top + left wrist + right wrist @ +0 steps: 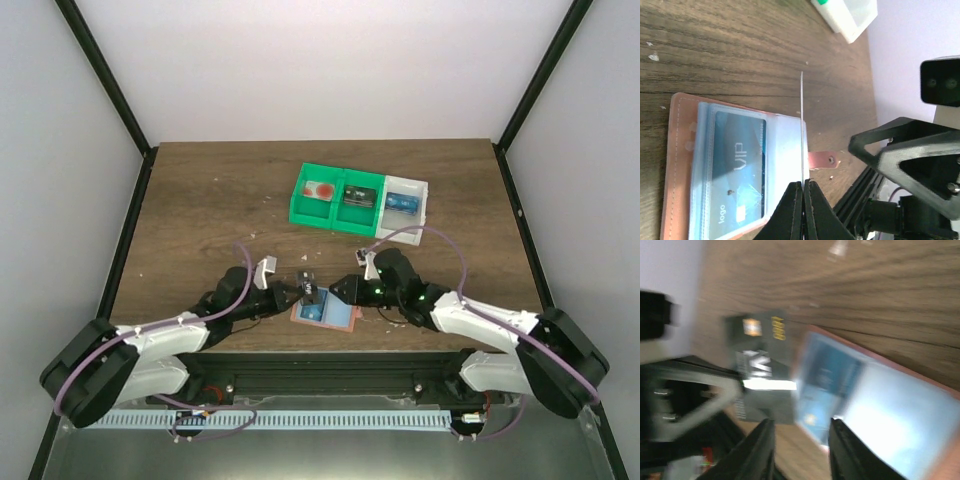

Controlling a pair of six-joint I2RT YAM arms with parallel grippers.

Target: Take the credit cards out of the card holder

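Gripping: left fingers (799,202) closed tight on one credit card (802,130), pinched by its edge, already out of the card holder (677,150).
Opposite arm: right fingers (347,289) apart, empty, over the card holder; view blurred.
Card holder: lies open on the table (715,40) near its front edge, second card (737,170) inside a clear sleeve.
Risk: thin edge grip may let the credit card pivot or drop; unpinned card holder may slide when the second card is pulled.

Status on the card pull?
Left gripper shut on one card, beside holder. Right gripper open over holder. VIP card in sleeve. Nothing blocking.
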